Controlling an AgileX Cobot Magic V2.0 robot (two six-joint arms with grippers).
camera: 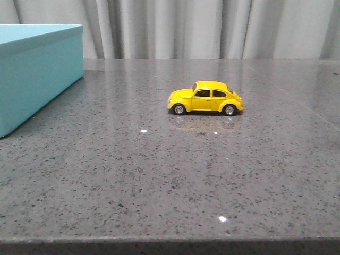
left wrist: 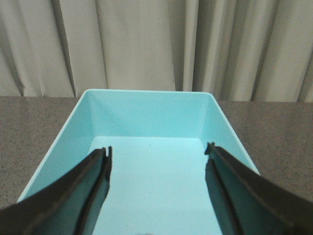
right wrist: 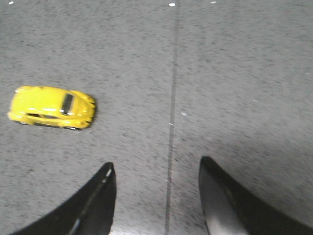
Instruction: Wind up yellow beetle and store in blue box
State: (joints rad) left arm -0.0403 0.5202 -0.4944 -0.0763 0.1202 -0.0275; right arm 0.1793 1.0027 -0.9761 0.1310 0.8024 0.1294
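Observation:
The yellow beetle point(camera: 206, 98) stands on its wheels on the grey stone table, right of the middle, side-on to the front view. It also shows in the right wrist view point(right wrist: 51, 107), well off to one side of my right gripper point(right wrist: 155, 169), which is open, empty and above the table. The blue box point(camera: 37, 71) stands at the far left with no lid on it. My left gripper point(left wrist: 157, 149) is open and empty, hovering over the box's bare turquoise floor point(left wrist: 156, 181). Neither gripper shows in the front view.
The grey speckled table point(camera: 170, 180) runs to a front edge near the bottom of the front view. A thin seam point(right wrist: 171, 117) crosses the stone under my right gripper. Pale curtains point(camera: 212, 26) hang behind the table.

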